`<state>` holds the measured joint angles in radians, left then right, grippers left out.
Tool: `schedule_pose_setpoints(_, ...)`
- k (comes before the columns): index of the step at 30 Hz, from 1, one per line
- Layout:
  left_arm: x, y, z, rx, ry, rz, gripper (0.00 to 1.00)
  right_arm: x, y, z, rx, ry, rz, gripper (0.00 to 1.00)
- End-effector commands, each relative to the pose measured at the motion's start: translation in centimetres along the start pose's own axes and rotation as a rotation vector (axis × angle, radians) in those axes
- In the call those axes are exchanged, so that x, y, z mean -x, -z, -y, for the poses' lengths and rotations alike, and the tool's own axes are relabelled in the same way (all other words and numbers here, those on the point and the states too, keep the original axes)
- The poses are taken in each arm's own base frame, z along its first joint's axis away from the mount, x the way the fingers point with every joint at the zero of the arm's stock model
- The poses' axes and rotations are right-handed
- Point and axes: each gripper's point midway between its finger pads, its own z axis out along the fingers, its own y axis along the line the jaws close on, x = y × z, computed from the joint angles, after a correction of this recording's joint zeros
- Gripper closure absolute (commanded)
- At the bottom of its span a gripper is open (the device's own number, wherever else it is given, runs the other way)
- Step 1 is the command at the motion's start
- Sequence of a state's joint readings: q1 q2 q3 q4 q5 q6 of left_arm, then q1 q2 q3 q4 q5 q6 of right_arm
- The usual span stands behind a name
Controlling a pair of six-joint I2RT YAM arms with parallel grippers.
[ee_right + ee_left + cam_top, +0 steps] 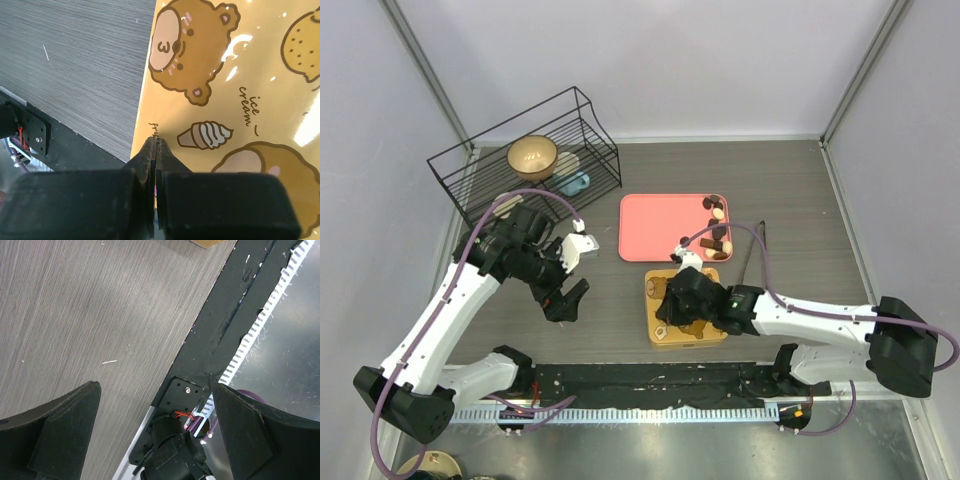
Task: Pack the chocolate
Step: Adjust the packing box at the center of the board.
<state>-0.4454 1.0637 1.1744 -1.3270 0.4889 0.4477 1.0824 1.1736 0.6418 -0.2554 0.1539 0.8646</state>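
Note:
Several small brown and cream-topped chocolate pieces [716, 224] lie along the right edge of the pink tray [655, 226]. The gold tin [710, 330] sits in front of the tray, largely under my right arm. In the right wrist view its glossy gold top [225, 90] shows bear and ice-cream drawings. My right gripper [670, 303] [157, 141] is shut, with its tips over the tin top near the left edge and nothing visible between them. My left gripper [567, 298] [156, 390] is open and empty above bare table, left of the tin.
A black wire basket [480, 170] at the back left holds a gold bowl [532, 155] and a blue item [576, 183]. A thin black rod [751, 252] lies right of the tray. The black base rail [650, 385] [235, 315] runs along the near edge.

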Motion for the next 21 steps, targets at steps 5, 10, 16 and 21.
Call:
schedule_pose_setpoints(5,1.0,1.1,0.1,0.025,-0.021,0.041,0.00,0.0,-0.4,-1.9,0.064,0.012,-0.022,0.99)
schedule_pose_setpoints(10,1.1,1.1,0.0,0.033,-0.024,0.043,0.00,3.2,1.9,-3.5,0.069,0.050,0.056,0.99)
schedule_pose_setpoints(16,1.1,1.3,-0.4,0.062,-0.031,0.047,0.00,7.5,5.6,-4.3,0.023,0.113,0.163,0.77)
schedule_pose_setpoints(21,1.7,1.6,-2.2,0.174,0.025,0.067,0.00,10.7,9.2,-3.1,-0.060,0.127,0.281,0.41)
